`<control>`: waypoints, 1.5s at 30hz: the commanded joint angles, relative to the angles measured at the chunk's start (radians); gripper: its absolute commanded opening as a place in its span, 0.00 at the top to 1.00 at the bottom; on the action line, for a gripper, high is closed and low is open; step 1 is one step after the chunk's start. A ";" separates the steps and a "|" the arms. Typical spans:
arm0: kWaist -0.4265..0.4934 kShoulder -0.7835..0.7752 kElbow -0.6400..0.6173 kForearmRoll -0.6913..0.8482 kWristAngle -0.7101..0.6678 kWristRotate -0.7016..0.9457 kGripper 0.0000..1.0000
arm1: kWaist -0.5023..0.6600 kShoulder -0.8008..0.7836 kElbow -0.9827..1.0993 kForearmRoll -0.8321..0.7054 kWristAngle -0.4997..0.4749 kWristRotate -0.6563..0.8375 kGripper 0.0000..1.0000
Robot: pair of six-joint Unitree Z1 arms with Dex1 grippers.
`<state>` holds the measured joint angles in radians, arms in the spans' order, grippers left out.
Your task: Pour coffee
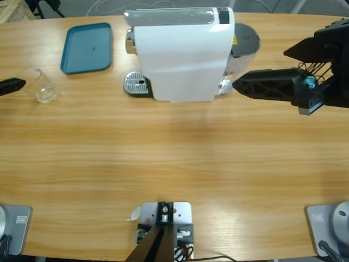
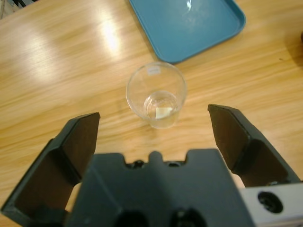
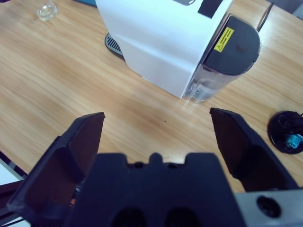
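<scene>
Left gripper (image 2: 154, 125): I see its jaws spread wide, nothing between them. It sits just short of the glass tumbler (image 2: 156, 94), not touching. In the high view only the black tip of that gripper (image 1: 12, 85) pokes in from the left edge, with the tumbler (image 1: 41, 85) just beside it.

Tumbler stands upright on the wooden table (image 1: 174, 158), near the left end, just below and left of the teal tray (image 1: 87, 48), apart from it. From the left wrist view I look down into it: clear glass, a pale reflection at the bottom. I can't make out any coffee in it from here, so I can't tell where the coffee is.

Right gripper (image 3: 158, 125): jaws spread wide too, holding nothing. It hangs over bare table, pointing at the white coffee machine (image 3: 161, 38) and the dark-lidded water tank (image 3: 227, 56) at its back. In the high view the right gripper (image 1: 240, 85) comes in from the right edge, its tip close to the machine's right side by the tank; I can't tell if it touches.

Machine (image 1: 180, 54) stands at top middle of the table, its metal drip grate (image 1: 136, 84) facing left toward the tray. The grate is bare.

Small black round thing with a blue part (image 3: 287, 132) lies on the table at the right wrist view's right edge.
</scene>
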<state>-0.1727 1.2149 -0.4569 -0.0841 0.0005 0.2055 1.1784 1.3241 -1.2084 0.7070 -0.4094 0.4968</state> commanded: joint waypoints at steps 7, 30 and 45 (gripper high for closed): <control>0.074 0.293 0.072 -0.285 -0.082 -0.003 0.00 | 0.008 0.074 0.035 -0.036 0.010 0.012 0.00; 0.094 0.410 0.090 -0.413 -0.131 0.051 1.00 | 0.008 0.100 0.026 -0.050 0.106 0.017 0.00; -0.061 0.295 -0.288 0.115 -0.629 0.573 1.00 | 0.007 -0.207 0.101 0.110 0.088 -0.181 0.00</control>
<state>-0.1304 1.4768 -0.6215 -0.1170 -0.5001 0.6618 1.1785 1.3460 -1.2179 0.7374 -0.3175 0.3788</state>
